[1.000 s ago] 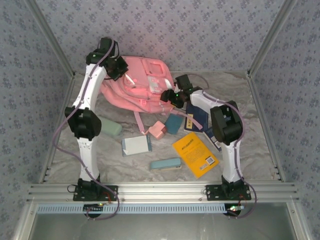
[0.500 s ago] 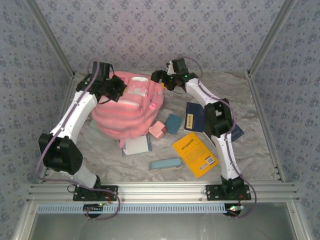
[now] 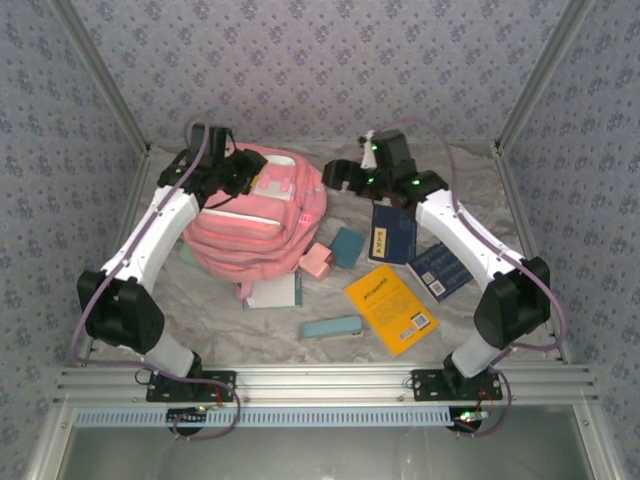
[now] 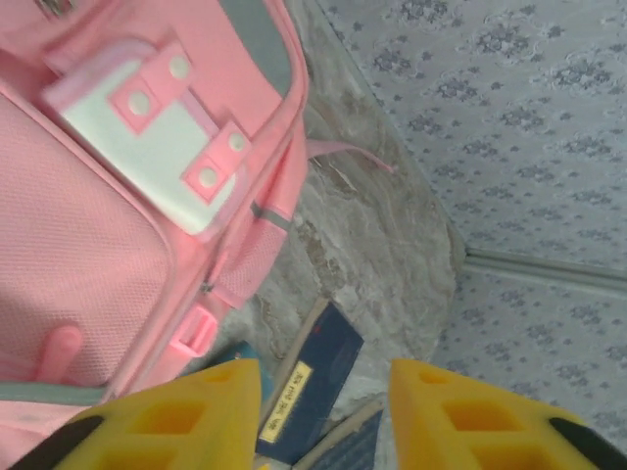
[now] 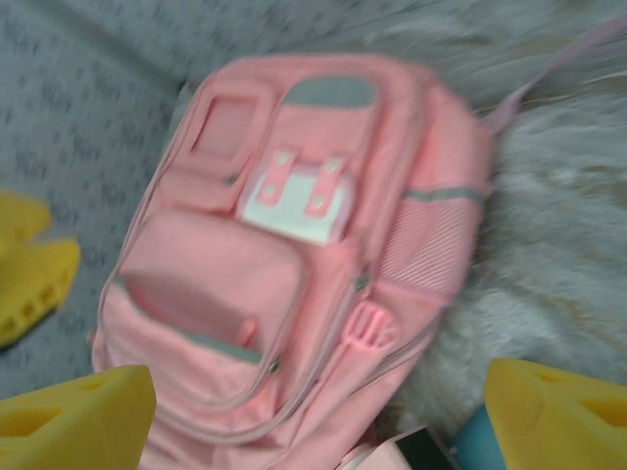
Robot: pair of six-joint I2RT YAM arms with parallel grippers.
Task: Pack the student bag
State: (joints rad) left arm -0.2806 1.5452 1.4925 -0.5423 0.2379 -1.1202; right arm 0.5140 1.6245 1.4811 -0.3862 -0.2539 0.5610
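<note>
Rests front-face up at the back left of the tabletop (image 3: 500,195) as a bulky, soft pink student bag (image 3: 255,215), with grey strips, a white patch with pink tabs, front pockets, a mesh side pocket and a trailing pink strap.

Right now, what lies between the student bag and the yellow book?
Top external view: a small pink box and a teal block lie between the student bag and the yellow book.

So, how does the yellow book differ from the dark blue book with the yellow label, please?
The yellow book lies skewed, fully uncovered; the dark blue book lies straighter, farther back, its far edge hidden by the right arm. Both lie flat, closed, outside the student bag.
</note>
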